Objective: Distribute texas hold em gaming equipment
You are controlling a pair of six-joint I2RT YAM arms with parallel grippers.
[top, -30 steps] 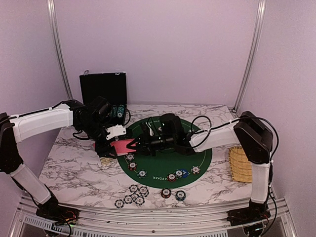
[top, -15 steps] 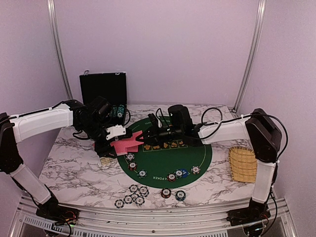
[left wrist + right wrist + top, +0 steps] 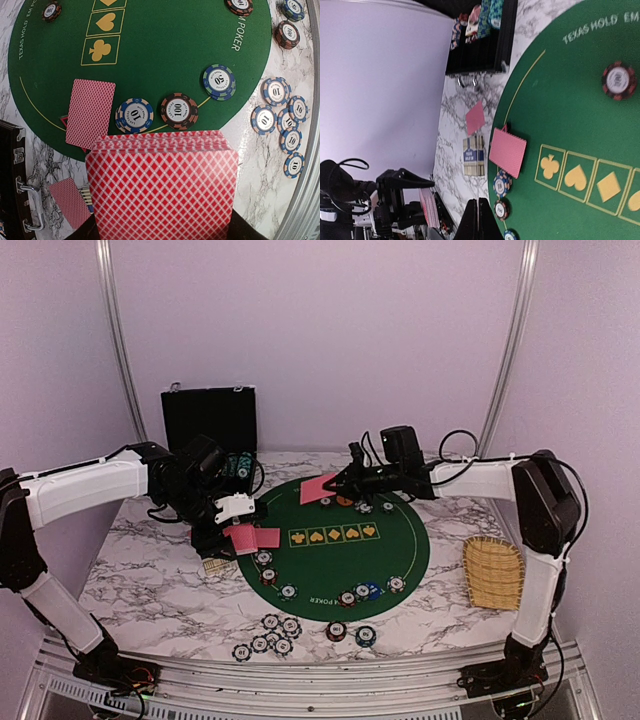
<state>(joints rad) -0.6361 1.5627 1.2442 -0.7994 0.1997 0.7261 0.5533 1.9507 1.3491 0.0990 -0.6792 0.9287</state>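
Observation:
My left gripper [image 3: 228, 529] [image 3: 161, 231] is shut on a deck of red-backed cards [image 3: 162, 185] [image 3: 256, 537], held over the left rim of the green felt mat [image 3: 340, 560]. My right gripper [image 3: 341, 483] [image 3: 479, 216] is shut on a single red card [image 3: 316, 490] above the mat's far side; in the right wrist view that card is only a thin edge between the fingers. One card [image 3: 90, 112] [image 3: 507, 152] lies face down on the mat's left, another card [image 3: 69, 202] [image 3: 475, 117] on the marble. Poker chips [image 3: 179, 109] [image 3: 361, 592] sit along the mat's edge.
An open black case [image 3: 210, 420] with racked chips stands at the back left. A card box [image 3: 474, 156] lies on the marble by the mat. A loose chip cluster [image 3: 270, 634] sits near the front edge. The woven yellow tray [image 3: 492, 573] is at the right.
The right gripper closed on a card at the deck and carried it back and to the right, across to the mat's far side. The left arm and deck stayed put.

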